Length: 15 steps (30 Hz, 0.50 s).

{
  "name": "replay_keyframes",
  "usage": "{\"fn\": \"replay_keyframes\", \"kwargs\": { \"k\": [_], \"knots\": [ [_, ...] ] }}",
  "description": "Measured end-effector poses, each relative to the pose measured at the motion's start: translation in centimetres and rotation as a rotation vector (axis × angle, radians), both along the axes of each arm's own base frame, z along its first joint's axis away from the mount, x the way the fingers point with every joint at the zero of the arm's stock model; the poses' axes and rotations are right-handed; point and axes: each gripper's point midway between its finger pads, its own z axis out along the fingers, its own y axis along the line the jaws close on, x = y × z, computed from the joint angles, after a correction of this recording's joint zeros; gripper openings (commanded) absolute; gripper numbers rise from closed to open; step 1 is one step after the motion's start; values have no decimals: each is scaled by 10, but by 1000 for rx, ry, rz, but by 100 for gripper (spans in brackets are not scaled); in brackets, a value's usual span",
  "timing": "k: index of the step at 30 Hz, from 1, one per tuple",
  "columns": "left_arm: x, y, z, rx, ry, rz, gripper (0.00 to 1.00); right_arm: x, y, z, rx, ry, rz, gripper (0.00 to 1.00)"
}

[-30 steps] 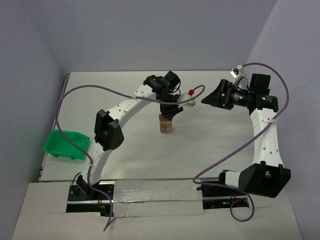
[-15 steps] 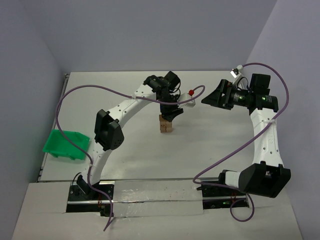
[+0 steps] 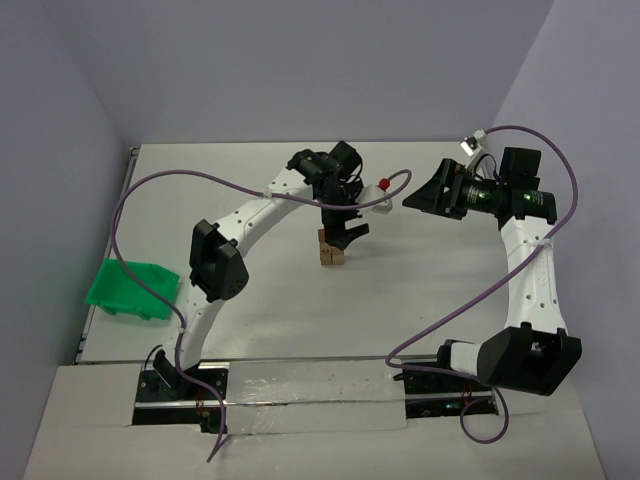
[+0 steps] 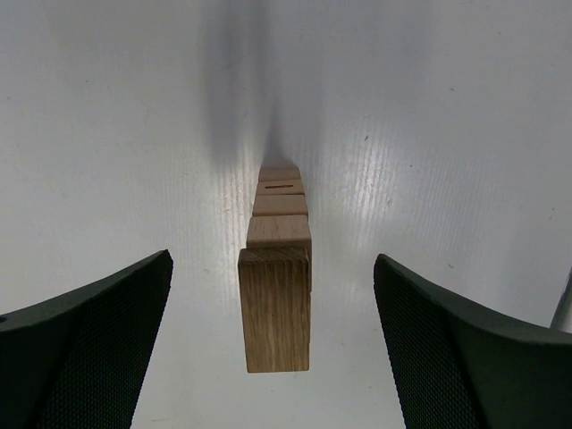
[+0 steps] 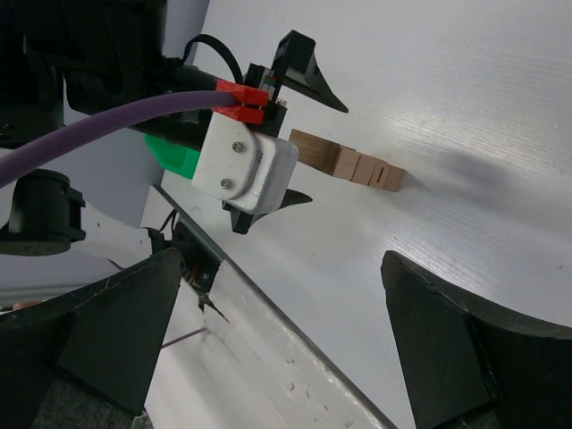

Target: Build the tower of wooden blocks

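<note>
The white table (image 3: 420, 290) fills the floor of the scene. Grey walls close it in on the far side and on both flanks, and the arms' bases line its near edge. Most of its surface is bare, with wide open stretches to the right of centre, toward the near edge and toward the far left corner.

The left arm (image 3: 240, 225) arches up from its base and reaches over the middle of the table. The right arm (image 3: 530, 280) rises along the right side and bends inward, held high and well apart from the stack.

A green tray (image 3: 130, 290) sits at the table's left edge, far from the stack.

The right gripper (image 3: 418, 195) hangs released, its jaws spread wide with nothing between them. It faces the centre from the right.

The left gripper (image 3: 347, 232) is directly above the tower (image 3: 331, 250), which stands near the table's middle. It too is released. In the left wrist view its fingers (image 4: 98, 340) stand wide on either side of the stack, with clear white table showing in both gaps and no contact.

The top block (image 4: 277, 304) shows its grain, and its edges line up with the blocks below
</note>
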Motion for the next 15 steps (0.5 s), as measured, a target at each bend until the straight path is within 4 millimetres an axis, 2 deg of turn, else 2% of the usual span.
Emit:
{"fn": "replay_keyframes", "kwargs": {
  "k": [5,8,10,12,15],
  "knots": [
    [3,-1,11,-17,-26,3,99,0,0,0,-1,0,0,100],
    [3,2,25,-42,-48,18,99,0,0,-1,-6,-1,-2,100],
    [1,8,46,-77,-67,51,99,0,1,-3,-20,-4,4,100],
    [2,19,76,-144,-94,122,99,0,4,-6,-44,-4,12,100],
    [19,50,128,-280,-139,290,99,0,13,-13,-89,-4,40,100]
  ]
}}
